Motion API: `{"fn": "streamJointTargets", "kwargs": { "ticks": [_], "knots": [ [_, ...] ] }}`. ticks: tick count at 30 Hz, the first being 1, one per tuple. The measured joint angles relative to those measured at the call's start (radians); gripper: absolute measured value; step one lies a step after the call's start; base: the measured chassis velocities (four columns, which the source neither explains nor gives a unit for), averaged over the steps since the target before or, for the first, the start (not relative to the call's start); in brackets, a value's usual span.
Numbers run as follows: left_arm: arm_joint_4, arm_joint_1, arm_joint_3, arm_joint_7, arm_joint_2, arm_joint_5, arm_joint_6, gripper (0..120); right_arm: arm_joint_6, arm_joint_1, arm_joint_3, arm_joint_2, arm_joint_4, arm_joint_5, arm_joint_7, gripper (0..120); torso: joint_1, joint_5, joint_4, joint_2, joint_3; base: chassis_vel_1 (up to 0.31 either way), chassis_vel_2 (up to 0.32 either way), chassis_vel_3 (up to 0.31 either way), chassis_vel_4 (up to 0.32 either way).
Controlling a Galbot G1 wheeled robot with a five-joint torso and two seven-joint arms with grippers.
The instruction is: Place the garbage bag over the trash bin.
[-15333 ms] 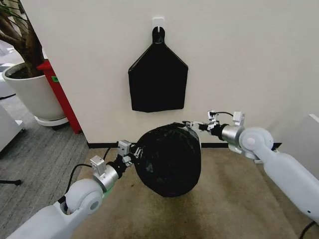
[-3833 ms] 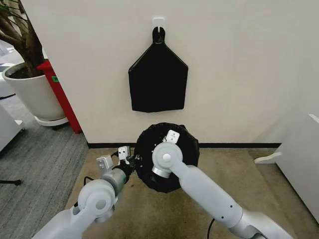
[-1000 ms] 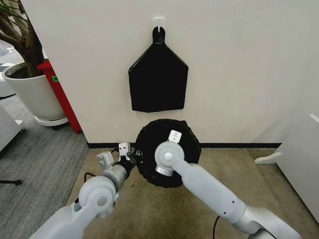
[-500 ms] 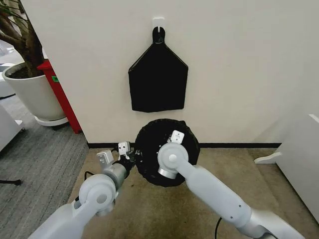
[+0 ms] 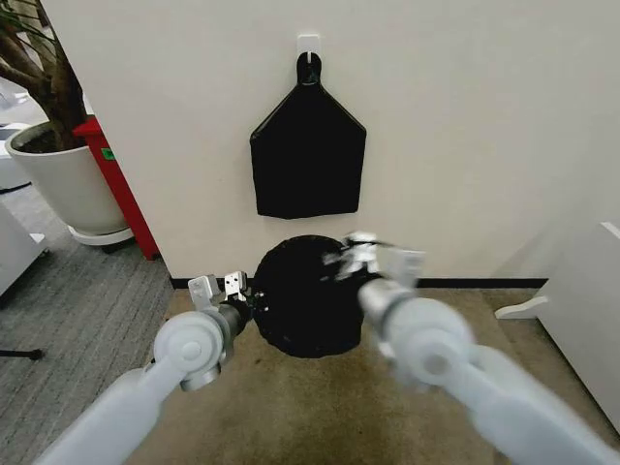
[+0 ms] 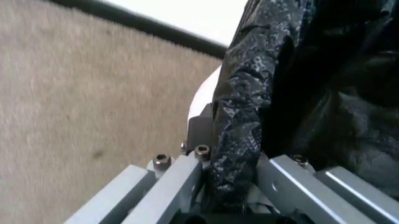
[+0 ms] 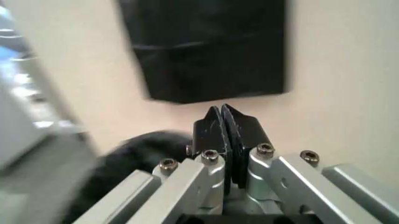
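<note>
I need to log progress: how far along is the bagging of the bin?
Looks mostly done: the garbage bag lies black and round over the trash bin, whose cream side peeks out beside the film. In hand: the left gripper clamps a fold of the bag at the rim. The right gripper, fingers shut with nothing between them, is up facing the wall. Left: release the fold.

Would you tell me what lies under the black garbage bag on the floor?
Beside the left gripper, shut on the garbage bag, a strip of the trash bin's white wall shows; the rest is covered.
</note>
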Motion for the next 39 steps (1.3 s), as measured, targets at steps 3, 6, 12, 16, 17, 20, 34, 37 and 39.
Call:
{"fn": "streamJointTargets", "kwargs": {
  "ticks": [3,6,12,16,17,20,34,37,39],
  "knots": [
    [0.004,-0.012,0.002,-0.061,-0.006,-0.083,0.008,0,0.070,-0.133,0.102,-0.021,-0.065,-0.165,-0.046,0,0.000,0.0001,0.0007,0.000,0.000,0.000,0.000,0.000,0.000],
    [0.005,-0.020,0.003,-0.101,-0.008,-0.124,0.011,0,0.088,-0.201,0.179,0.011,-0.098,-0.224,-0.063,4,0.000,0.0000,0.0006,0.000,0.000,0.000,0.000,0.000,0.000],
    [0.008,-0.031,0.005,-0.152,-0.005,-0.165,0.020,0,0.129,-0.378,0.341,0.109,-0.157,-0.385,-0.151,27,0.000,0.0001,0.0009,0.000,0.000,0.000,0.000,0.000,0.000],
    [0.013,-0.038,0.007,-0.167,-0.002,-0.180,0.033,0,0.140,-0.478,0.415,0.184,-0.158,-0.443,-0.185,39,0.000,0.0001,0.0007,0.000,0.000,0.000,0.000,0.000,0.000],
    [0.020,-0.045,0.011,-0.172,-0.002,-0.188,0.037,0,0.142,-0.517,0.438,0.215,-0.150,-0.465,-0.200,45,0.000,0.0000,0.0006,0.000,0.000,0.000,0.000,0.000,0.000],
    [0.035,-0.064,0.022,-0.193,-0.007,-0.213,0.043,0,0.143,-0.570,0.457,0.266,-0.126,-0.502,-0.210,57,0.000,-0.0002,0.0007,0.000,0.000,0.000,0.000,0.000,0.000],
    [0.092,-0.095,0.088,-0.253,-0.068,-0.227,0.067,0,0.144,-0.659,0.501,0.354,-0.066,-0.545,-0.227,99,0.000,-0.0003,0.0007,0.000,0.000,0.000,0.000,0.000,0.000],
    [0.119,-0.103,0.103,-0.266,-0.096,-0.212,0.075,0,0.145,-0.659,0.502,0.360,-0.065,-0.546,-0.226,100,0.000,-0.0004,0.0007,0.000,0.000,0.000,0.000,0.000,0.000],
    [0.132,-0.109,0.115,-0.278,-0.113,-0.204,0.082,0,0.146,-0.657,0.499,0.363,-0.065,-0.545,-0.224,100,0.000,-0.0003,0.0008,0.000,0.000,0.000,0.000,0.000,0.000]
  ]
}}
